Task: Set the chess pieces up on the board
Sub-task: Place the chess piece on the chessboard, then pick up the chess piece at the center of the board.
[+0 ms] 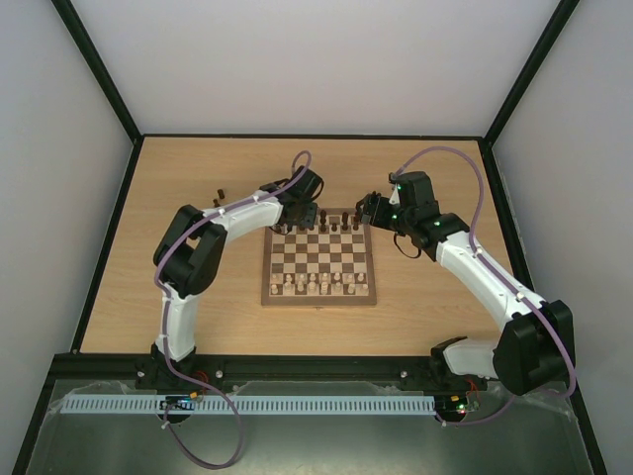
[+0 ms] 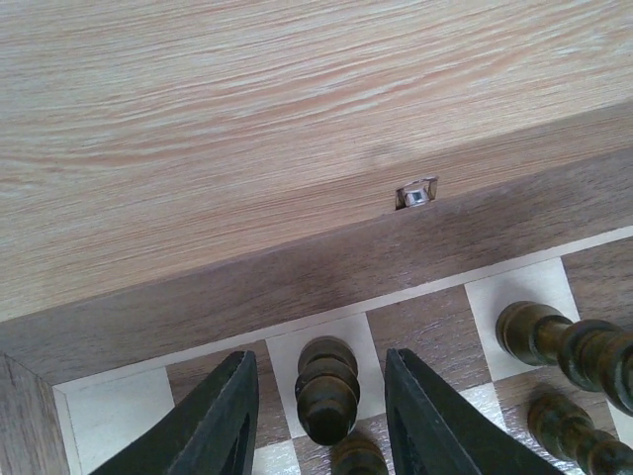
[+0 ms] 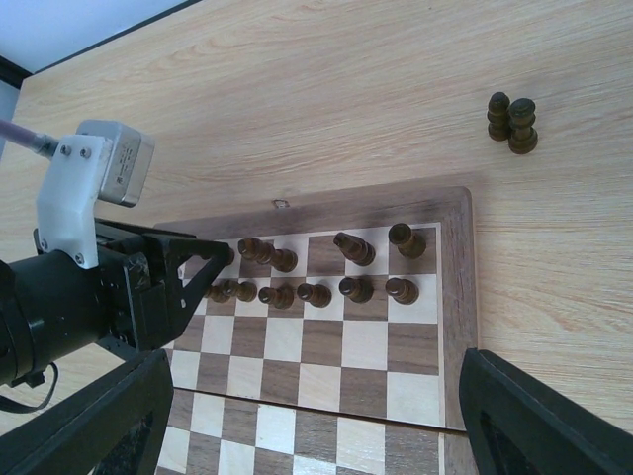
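The left gripper [image 2: 321, 361], jaws apart, straddles a dark chess piece [image 2: 326, 388] on the far row of the board [image 2: 247, 287], seemingly just placed; next, lift straight clear, while the right gripper [image 3: 316, 401] hangs spread wide.

Narrow gaps flanking dark brown turned wooden chess piece [image 2: 326, 388] between left gripper [image 2: 321, 358] fingers [image 2: 223, 426]; neighbouring dark pieces [image 2: 569, 346] close beside; middle squares of checkered wooden board [image 3: 321, 341] free.
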`<state>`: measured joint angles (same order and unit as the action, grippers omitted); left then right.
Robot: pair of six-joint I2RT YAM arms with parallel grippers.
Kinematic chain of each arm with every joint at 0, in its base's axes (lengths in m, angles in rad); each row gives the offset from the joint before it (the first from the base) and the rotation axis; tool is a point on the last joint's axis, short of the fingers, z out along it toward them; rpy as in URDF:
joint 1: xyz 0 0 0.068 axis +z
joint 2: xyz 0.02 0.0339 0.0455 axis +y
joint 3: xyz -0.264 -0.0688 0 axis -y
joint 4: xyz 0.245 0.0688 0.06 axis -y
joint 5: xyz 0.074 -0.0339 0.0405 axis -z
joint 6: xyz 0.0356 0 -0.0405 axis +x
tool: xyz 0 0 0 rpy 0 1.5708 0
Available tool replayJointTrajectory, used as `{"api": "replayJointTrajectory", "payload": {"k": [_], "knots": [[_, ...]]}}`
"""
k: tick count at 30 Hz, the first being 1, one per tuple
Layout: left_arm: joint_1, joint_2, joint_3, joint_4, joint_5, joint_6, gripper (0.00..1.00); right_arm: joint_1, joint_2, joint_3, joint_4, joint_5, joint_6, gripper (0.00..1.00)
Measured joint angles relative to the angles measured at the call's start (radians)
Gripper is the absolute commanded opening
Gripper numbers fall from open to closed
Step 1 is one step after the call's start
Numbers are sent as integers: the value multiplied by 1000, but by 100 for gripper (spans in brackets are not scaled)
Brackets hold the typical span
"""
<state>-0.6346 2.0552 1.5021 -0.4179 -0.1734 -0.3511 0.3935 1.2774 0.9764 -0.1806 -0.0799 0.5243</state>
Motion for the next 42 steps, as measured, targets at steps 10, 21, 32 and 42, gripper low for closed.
{"api": "replayJointTrajectory", "payload": {"k": [10, 21, 32, 42], "knots": [[0, -122, 0, -24, -11, 3, 54, 0, 0, 0, 0, -4, 4, 88], [12, -373, -14, -6, -65, 1, 99, 0, -14, 0, 0, -5, 4, 99], [104, -431, -70, -8, -113, -25, 99, 0, -28, -3, 1, -26, 5, 99], [180, -458, -97, 0, -120, -44, 99, 0, -28, -4, 1, -43, 8, 99]]}}
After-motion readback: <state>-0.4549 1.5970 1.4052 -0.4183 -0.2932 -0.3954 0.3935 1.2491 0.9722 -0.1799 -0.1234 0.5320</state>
